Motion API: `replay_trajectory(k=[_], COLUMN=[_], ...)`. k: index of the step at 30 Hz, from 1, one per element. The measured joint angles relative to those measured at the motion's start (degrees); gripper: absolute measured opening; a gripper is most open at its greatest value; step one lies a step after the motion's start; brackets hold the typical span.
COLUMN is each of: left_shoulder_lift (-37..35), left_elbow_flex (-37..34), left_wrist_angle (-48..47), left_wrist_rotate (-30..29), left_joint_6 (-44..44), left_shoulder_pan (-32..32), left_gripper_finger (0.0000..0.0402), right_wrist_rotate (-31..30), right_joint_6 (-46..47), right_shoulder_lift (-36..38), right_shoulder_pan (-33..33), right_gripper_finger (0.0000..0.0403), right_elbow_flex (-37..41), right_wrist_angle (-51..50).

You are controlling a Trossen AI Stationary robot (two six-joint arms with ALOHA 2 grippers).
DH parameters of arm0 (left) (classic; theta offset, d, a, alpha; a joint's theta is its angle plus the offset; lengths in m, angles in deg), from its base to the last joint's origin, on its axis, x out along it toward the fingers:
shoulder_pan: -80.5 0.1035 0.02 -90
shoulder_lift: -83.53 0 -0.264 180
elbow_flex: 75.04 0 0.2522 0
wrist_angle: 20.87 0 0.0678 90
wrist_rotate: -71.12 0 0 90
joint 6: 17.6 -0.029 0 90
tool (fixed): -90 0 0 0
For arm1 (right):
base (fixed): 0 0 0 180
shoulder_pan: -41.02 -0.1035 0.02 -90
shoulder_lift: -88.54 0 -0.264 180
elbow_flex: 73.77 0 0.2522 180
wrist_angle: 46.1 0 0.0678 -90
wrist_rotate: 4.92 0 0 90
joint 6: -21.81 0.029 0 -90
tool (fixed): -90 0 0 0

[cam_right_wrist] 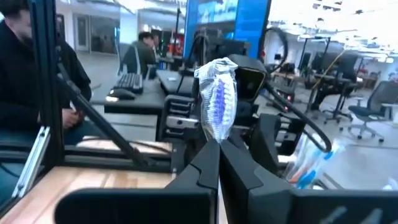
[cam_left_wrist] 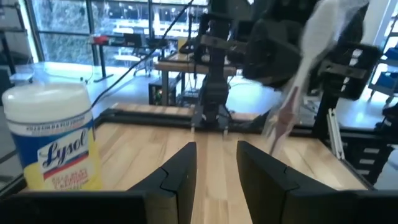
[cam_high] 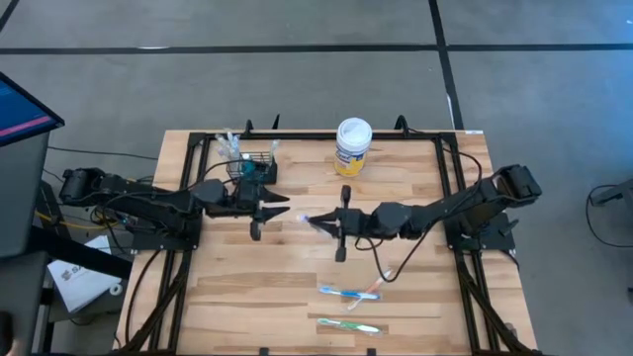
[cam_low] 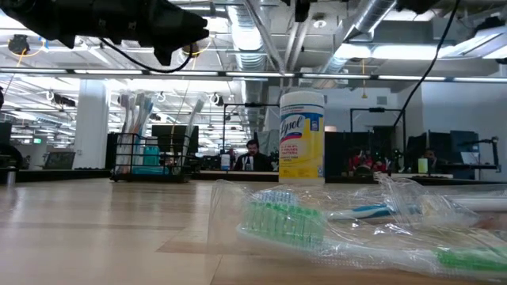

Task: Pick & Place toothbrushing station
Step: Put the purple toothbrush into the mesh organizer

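Observation:
The toothbrushing station, a black wire basket (cam_high: 255, 166) with several toothbrushes upright in it, rests on its base at the table's far left (cam_low: 149, 158). My left gripper (cam_high: 279, 210) hovers just on the near side of it, open and empty (cam_left_wrist: 214, 165). Facing it from the right is my right gripper (cam_high: 316, 221), shut on a plastic-wrapped toothbrush with purple bristles (cam_right_wrist: 217, 99). That toothbrush also shows in the left wrist view (cam_left_wrist: 292, 87), in front of the left fingers. My right gripper pinches the wrapped toothbrush between its two fingers just below the bristle head (cam_right_wrist: 217, 134). The fingers lie about level and point toward the table's left. The head sticks out beyond the fingertips (cam_high: 302, 218), clear of the table.
A white-lidded yellow Lysol tub (cam_high: 353, 146) stands at the far middle (cam_low: 303, 136). Three wrapped toothbrushes lie flat on the near right, one blue (cam_high: 351, 293), one orange-pink and one green (cam_high: 348, 325). A black frame (cam_high: 316, 134) rims the table.

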Motion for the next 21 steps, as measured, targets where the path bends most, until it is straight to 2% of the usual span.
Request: replay_trajectory(k=[4,10,21], left_shoulder_lift=[0.0,1.78,13.54], left_elbow_flex=[0.0,-0.04,0.0], left_wrist_angle=[2.32,6.93,26.03], left_wrist_rotate=[0.56,2.64,4.94], left_joint_6=[-0.02,-0.04,-1.85], left_shoulder_pan=[0.0,0.0,0.0], left_gripper_finger=[0.0108,0.0108,0.0108], right_wrist_rotate=[3.77,4.13,4.18], right_joint_6=[0.05,0.08,0.04], right_shoulder_lift=[-0.22,-0.27,-0.29], right_shoulder_pan=[1.91,3.12,3.12], right_gripper_finger=[0.0,0.0,0.0], right_elbow_flex=[0.0,0.0,0.0], right_wrist_angle=[2.27,3.65,4.29])
